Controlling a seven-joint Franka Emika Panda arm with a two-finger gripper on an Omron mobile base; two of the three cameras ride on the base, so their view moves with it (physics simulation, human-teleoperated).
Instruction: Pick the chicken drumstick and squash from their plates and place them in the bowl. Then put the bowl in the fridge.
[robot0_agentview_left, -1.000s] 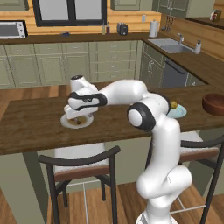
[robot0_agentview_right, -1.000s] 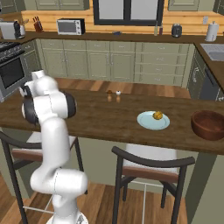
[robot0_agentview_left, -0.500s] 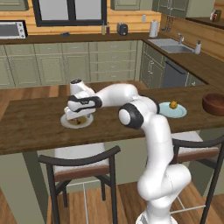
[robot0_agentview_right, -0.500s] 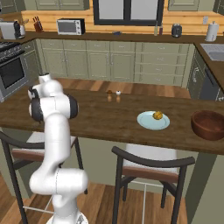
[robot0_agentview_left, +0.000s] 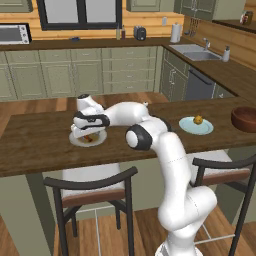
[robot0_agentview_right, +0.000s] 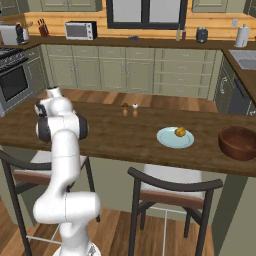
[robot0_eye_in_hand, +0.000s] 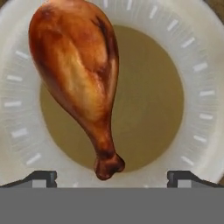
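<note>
The chicken drumstick (robot0_eye_in_hand: 78, 74) lies glossy and orange-brown on the whitish-grey plate (robot0_eye_in_hand: 199, 100), its bone end pointing toward my fingers. My gripper (robot0_eye_in_hand: 112, 178) is open just above the plate, one fingertip (robot0_eye_in_hand: 41, 177) on each side of the bone end, not touching it. From the left base view the gripper (robot0_agentview_left: 86, 133) hangs low over that plate (robot0_agentview_left: 101, 141) on the wooden counter. The squash (robot0_agentview_left: 198, 119) sits on the pale blue plate (robot0_agentview_left: 192, 128) to the right. The dark wooden bowl (robot0_agentview_left: 245, 119) stands further right. The fridge is out of view.
Two small shakers (robot0_agentview_right: 129, 109) stand mid-counter behind the plates. Dark-backed stools (robot0_agentview_left: 90, 185) sit at the counter's near side. Green cabinets, a sink (robot0_agentview_left: 197, 52) and a microwave (robot0_agentview_right: 80, 30) line the back wall.
My arm has stretched further left and the hand has come down lower over the whitish plate. The squash, blue plate and bowl have stayed where they were.
</note>
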